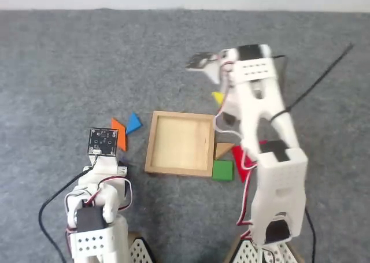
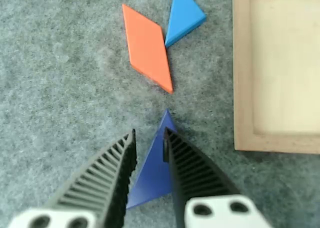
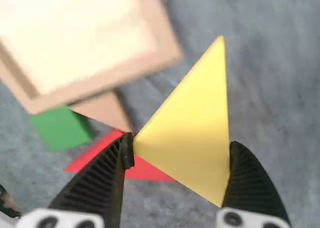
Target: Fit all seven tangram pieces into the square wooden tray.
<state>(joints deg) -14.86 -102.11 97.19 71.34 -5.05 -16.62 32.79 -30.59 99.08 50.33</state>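
Note:
My right gripper (image 3: 177, 150) is shut on a yellow triangle (image 3: 192, 133), gripping it by a corner and the opposite edge above the carpet. In the high view this triangle (image 1: 218, 96) hangs just beyond the far right corner of the square wooden tray (image 1: 149, 147), which holds no pieces. My left gripper (image 2: 150, 135) is narrowly open, low over a dark blue triangle (image 2: 150, 175) that lies flat on the carpet, partly under one finger (image 2: 187, 163). An orange parallelogram (image 2: 146, 46) and a light blue triangle (image 2: 182, 15) lie just beyond it, left of the tray (image 2: 242, 87).
A green square (image 1: 222, 170), a red triangle (image 1: 241, 159) and a tan triangle (image 1: 222, 149) lie against the tray's right side, partly under the right arm (image 1: 277, 176). The left arm (image 1: 103, 159) stands near the tray's left front corner. Grey carpet covers the table.

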